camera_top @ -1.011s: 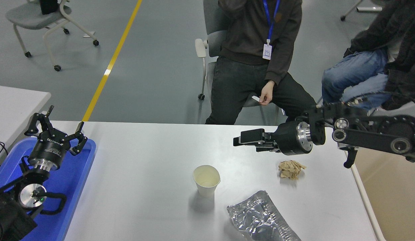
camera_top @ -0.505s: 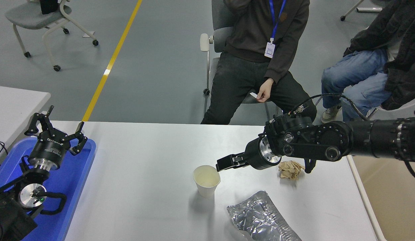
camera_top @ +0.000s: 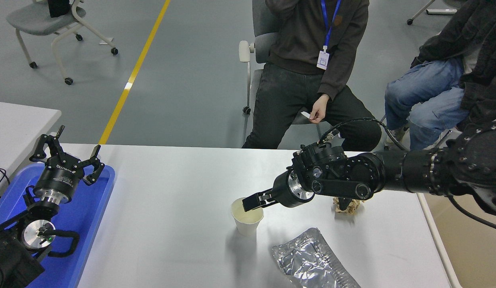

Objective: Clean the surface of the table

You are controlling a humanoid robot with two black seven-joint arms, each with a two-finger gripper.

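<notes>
The table surface [camera_top: 172, 208] is a wide light grey-white top. On it stand a white paper cup [camera_top: 247, 225], upright and empty, a crumpled brown paper ball [camera_top: 351, 207] partly hidden behind my right arm, and a silver foil bag [camera_top: 312, 262] near the front edge. My right gripper [camera_top: 250, 203] reaches in from the right, its tip at the cup's rim on the right side; seen side-on, its state does not show. My left gripper [camera_top: 67, 154] stands parked and open over the blue tray [camera_top: 92, 216] at the lower left.
Two people sit on chairs at the far side, one with a hand [camera_top: 318, 112] holding a small white slip. A smaller white table [camera_top: 20, 120] stands at the left. A wheeled chair [camera_top: 52, 24] is on the floor at the top left.
My right arm has swung left and downward, from above the table's far right part to the cup's rim, and now covers part of the paper ball. The left arm stayed put.
</notes>
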